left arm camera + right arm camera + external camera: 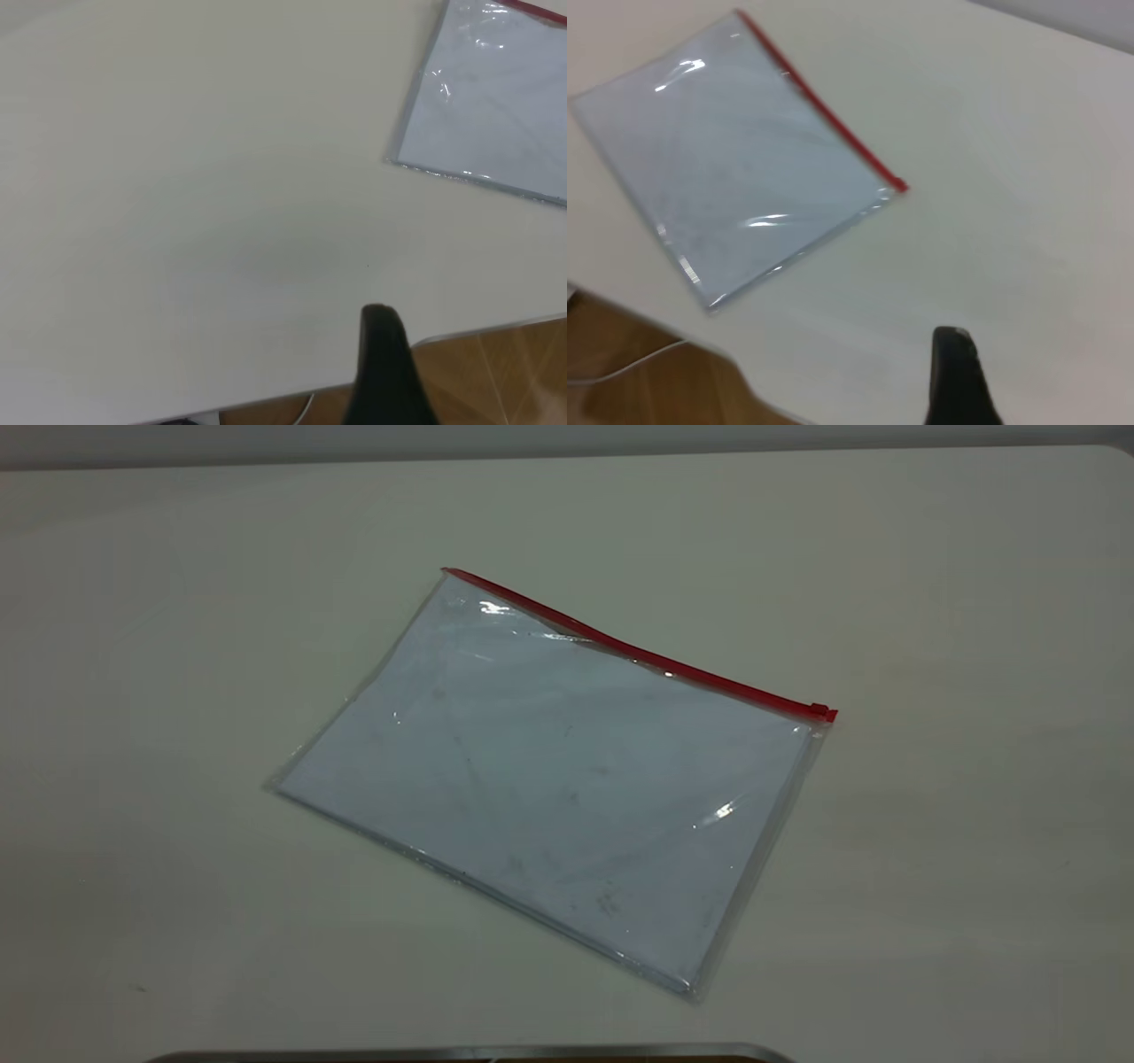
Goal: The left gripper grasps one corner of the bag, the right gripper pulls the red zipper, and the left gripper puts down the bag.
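Observation:
The bag [549,779] lies flat on the pale table, a clear pouch with white sheets showing through. The red zipper [638,651] runs along its far long edge, with the small red slider tab [822,712] at the right end. Neither gripper shows in the exterior view. In the left wrist view only a black tip of my left gripper [383,319] shows, above the table's near edge and far from the bag [496,97]. In the right wrist view a black tip of my right gripper [953,341] hangs over bare table, well away from the bag [735,150] and the zipper [824,106].
The table's front edge [478,329] has wooden floor [505,381] beyond it. A grey metal edge [469,1052] lies along the bottom of the exterior view. A thin pale cable [620,365] lies on the floor by the table's edge.

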